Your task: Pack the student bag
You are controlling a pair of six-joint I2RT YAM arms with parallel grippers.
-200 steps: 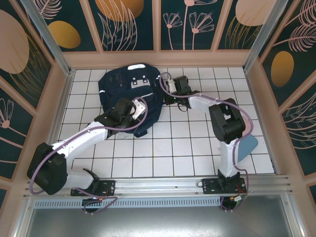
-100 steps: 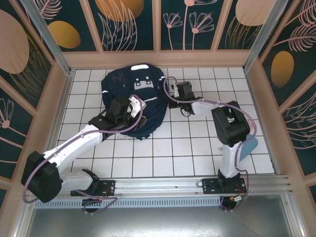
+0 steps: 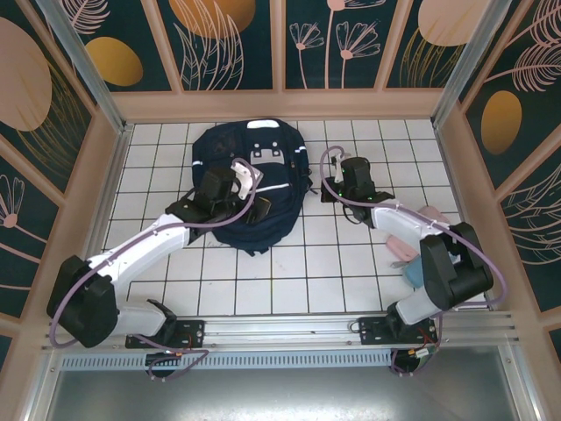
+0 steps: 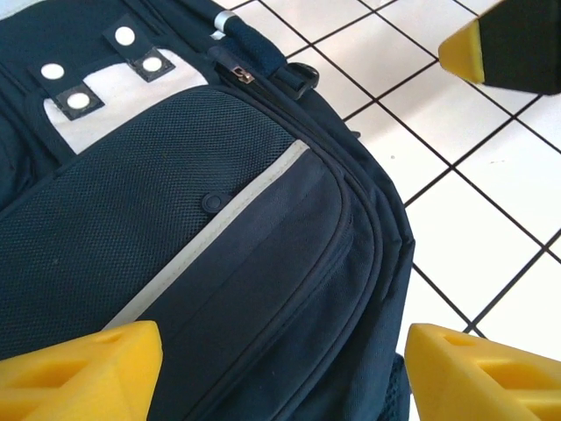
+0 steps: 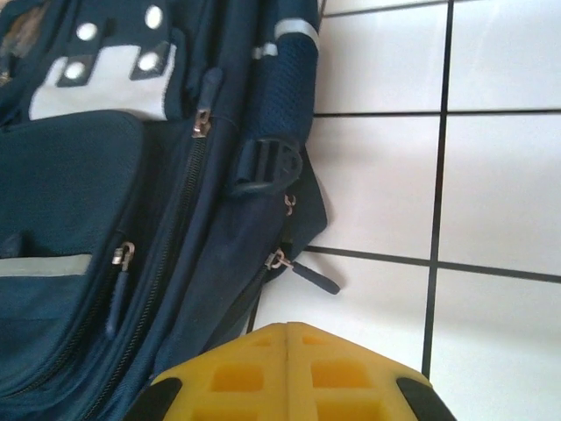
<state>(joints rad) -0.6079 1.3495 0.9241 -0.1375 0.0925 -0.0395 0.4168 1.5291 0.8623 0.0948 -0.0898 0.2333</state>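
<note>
Hovering over front pocket of bag (image 3: 280,197): left pincer (image 4: 280,373), jaws spread wide, holding nothing. Likely step: opening zip. For clean result, pinch zip pull (image 5: 311,276) squarely, draw along track, brace fabric with other pincer. Bag lies flat at far centre of desk (image 3: 351,272), top toward back wall: navy fabric, pale stripe along mesh pocket, grey-white snap patch near top, zips apparently closed. Right pincer (image 5: 285,351) closed, empty, just beside bag's right edge.
</note>
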